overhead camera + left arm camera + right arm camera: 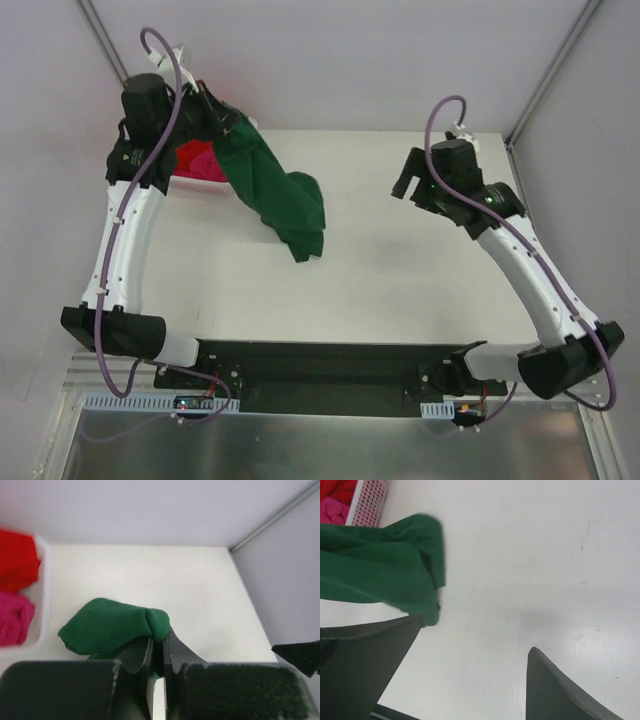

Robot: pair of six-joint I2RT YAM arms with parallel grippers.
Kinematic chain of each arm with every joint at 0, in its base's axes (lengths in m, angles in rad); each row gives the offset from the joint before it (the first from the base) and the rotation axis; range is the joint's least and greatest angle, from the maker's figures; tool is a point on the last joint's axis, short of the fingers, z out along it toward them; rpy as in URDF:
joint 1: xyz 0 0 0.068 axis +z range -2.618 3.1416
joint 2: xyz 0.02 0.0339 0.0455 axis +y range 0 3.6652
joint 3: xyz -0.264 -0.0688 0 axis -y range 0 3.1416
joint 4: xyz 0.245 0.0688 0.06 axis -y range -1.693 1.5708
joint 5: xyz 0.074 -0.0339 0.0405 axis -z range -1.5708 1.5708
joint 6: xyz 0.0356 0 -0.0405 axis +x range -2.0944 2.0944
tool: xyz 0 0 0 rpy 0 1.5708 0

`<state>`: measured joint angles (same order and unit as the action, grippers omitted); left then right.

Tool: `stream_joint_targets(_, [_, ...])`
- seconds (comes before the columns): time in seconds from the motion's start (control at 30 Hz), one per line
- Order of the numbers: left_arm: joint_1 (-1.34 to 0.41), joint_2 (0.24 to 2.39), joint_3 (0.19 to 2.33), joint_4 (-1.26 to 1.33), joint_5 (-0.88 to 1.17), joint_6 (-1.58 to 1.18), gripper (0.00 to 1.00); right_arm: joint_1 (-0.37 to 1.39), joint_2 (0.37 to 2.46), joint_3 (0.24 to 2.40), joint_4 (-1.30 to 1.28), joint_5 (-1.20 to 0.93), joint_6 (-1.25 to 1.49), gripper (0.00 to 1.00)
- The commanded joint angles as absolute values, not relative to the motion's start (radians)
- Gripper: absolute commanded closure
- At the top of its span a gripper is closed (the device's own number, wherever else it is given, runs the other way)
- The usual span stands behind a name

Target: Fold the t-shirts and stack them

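red t-shirt (pixel 17 560): cut by left edge | pink t-shirt (pixel 14 619): likewise | basket (pixel 44 595): only one wall in frame

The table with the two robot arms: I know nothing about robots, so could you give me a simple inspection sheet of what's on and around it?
Surface: white table, mostly bare, with faint scuffs.
Job's things: green t-shirt lifted at one end, bunched and unfolded, hanging toward the table. The red t-shirt and pink t-shirt lie crumpled in the white lattice basket at the far left.
Clutter: nothing seen.
Grippers: left gripper shut on the green t-shirt; right gripper open, holding nothing, above the table.
Cables: purple cables loop over each wrist and run down each arm, clear of the cloth.
Surroundings: pale walls and a metal frame post.
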<state>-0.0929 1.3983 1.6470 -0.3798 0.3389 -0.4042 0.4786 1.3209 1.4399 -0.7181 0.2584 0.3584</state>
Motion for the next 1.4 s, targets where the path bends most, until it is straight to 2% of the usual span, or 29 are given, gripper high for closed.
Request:
stream_joint_targets(0.0, [-0.138,1.536,1.964,-0.492,0.563,-0.350,1.00,0.390,1.177,1.462,-0.794,0.252,0.361,0.04])
stream_joint_targets(0.03, [-0.200,1.567,2.071,-0.508,0.561,-0.351,1.00,0.370,1.161,1.462,-0.802,0.236,0.357,0.04])
stream_joint_targets(0.17, [-0.403,1.774,2.221,-0.537,0.534,-0.359,1.00,0.298,1.102,1.445,-0.851,0.227,0.347,0.04])
stream_joint_targets(0.27, [-0.568,1.873,2.152,-0.538,0.459,-0.397,1.00,0.264,1.083,1.434,-0.902,0.233,0.345,0.04])
stream_joint_targets(0.37, [-0.720,1.980,2.076,-0.531,0.275,-0.425,1.00,0.238,1.048,1.394,-0.923,0.222,0.347,0.04])
stream_joint_targets(0.5, [-0.818,2.152,2.083,-0.500,0.215,-0.514,0.99,0.213,1.012,1.342,-0.931,0.218,0.345,0.04])
stream_joint_targets(0.6, [-0.813,2.244,2.147,-0.511,0.297,-0.526,0.74,0.210,1.011,1.313,-0.933,0.193,0.328,0.04])
stream_joint_targets(0.63, [-0.805,2.237,2.131,-0.515,0.296,-0.532,0.55,0.210,1.014,1.309,-0.936,0.177,0.324,0.04])
stream_joint_targets(0.67, [-0.792,2.185,2.105,-0.518,0.287,-0.541,0.29,0.210,1.017,1.305,-0.943,0.164,0.310,0.04])
stream_joint_targets(0.7, [-0.757,2.148,2.074,-0.520,0.282,-0.552,0.10,0.210,1.019,1.308,-0.953,0.155,0.302,0.04])
stream_joint_targets(0.73, [-0.729,2.107,2.012,-0.522,0.293,-0.554,0.01,0.218,1.025,1.308,-0.956,0.128,0.293,0.04])
stream_joint_targets(0.8, [-0.625,1.966,1.891,-0.522,0.328,-0.554,0.01,0.257,1.035,1.339,-0.979,0.144,0.279,0.04])
stream_joint_targets(0.87, [-0.546,1.808,1.783,-0.520,0.368,-0.548,0.01,0.388,1.060,1.362,-0.997,0.253,0.285,0.04])
stream_joint_targets(0.97, [-0.385,1.620,1.542,-0.522,0.330,-0.497,0.01,0.563,1.123,1.352,-0.988,0.348,0.400,0.04])
stream_joint_targets(1.03, [-0.283,1.533,1.384,-0.522,0.321,-0.485,0.05,0.679,1.169,1.301,-0.931,0.357,0.533,0.04])
stream_joint_targets(1.13, [-0.223,1.479,1.232,-0.520,0.237,-0.505,0.13,0.825,1.317,1.302,-0.796,0.474,0.679,0.04])
stream_joint_targets(1.2, [-0.201,1.482,1.180,-0.508,0.168,-0.515,0.19,0.848,1.509,1.433,-0.796,0.508,0.718,0.04])
stream_joint_targets(1.3, [-0.181,1.532,1.166,-0.482,0.178,-0.531,0.23,0.854,1.752,1.587,-0.808,0.492,0.764,0.03])
stream_joint_targets(1.37, [-0.173,1.577,1.175,-0.457,0.193,-0.537,0.25,0.857,1.819,1.670,-0.781,0.512,0.827,0.01])
